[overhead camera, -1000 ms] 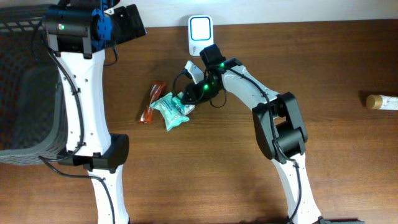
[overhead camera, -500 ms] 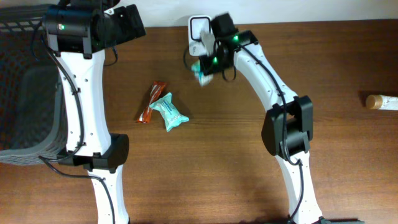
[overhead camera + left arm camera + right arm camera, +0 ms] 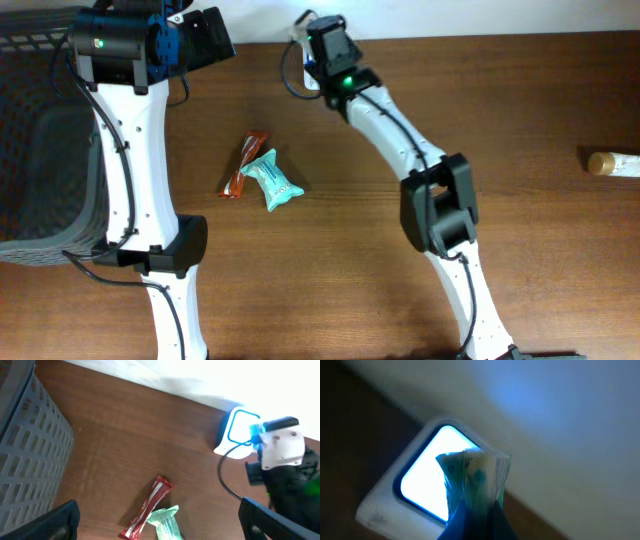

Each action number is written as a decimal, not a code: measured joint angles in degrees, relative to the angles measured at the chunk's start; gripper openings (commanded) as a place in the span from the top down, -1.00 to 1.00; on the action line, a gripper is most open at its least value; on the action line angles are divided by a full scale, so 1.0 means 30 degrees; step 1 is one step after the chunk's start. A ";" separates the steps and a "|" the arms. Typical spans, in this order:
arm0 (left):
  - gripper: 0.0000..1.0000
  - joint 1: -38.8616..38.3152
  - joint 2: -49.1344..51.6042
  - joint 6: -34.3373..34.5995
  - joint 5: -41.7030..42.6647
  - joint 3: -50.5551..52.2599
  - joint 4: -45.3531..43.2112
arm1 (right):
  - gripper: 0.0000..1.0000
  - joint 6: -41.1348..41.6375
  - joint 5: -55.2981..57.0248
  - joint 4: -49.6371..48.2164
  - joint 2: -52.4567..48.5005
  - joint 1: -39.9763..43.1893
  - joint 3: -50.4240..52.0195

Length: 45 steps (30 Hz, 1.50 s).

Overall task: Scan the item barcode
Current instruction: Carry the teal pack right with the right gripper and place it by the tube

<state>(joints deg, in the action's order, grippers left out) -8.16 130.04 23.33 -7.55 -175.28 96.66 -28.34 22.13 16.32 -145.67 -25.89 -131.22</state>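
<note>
My right jaws gripped the teal packet (image 3: 475,477), mid-frame, right before the scanner (image 3: 415,490) and its lit window. Best, I judged, to turn its printed side squarely toward that glass, steadily. My left jaws stood wide, empty.

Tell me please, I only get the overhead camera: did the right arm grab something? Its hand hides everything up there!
Observer: Yes. The right wrist camera shows the right gripper pinching a teal packet.
Operator: Where's the scanner thingy?
Observer: Just behind the packet. The scanner faces that camera, and its window glows white.
Operator: Is the packet touching it?
Observer: I can't tell; the picture is blurry. The left wrist camera adds only that the scanner's rim is lit blue.
</note>
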 measured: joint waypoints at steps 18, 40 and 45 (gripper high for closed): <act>-0.98 0.0000 0.0000 0.0007 0.0000 0.0000 0.0007 | 0.92 1.6349 0.2900 1.2830 0.2506 1.3806 -0.0007; -0.99 0.0000 0.0000 0.0007 0.0000 0.0000 0.0007 | -0.67 1.2182 -1.8178 1.7908 0.6331 1.4979 -0.0160; -0.98 0.0000 0.0000 0.0007 0.0000 0.0000 0.0007 | -0.66 0.7002 -2.0691 1.8673 0.5450 0.7956 0.1617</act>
<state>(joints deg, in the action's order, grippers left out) -8.16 130.04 23.35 -7.55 -175.28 96.68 -7.33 -39.94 72.34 -129.32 -2.02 -126.37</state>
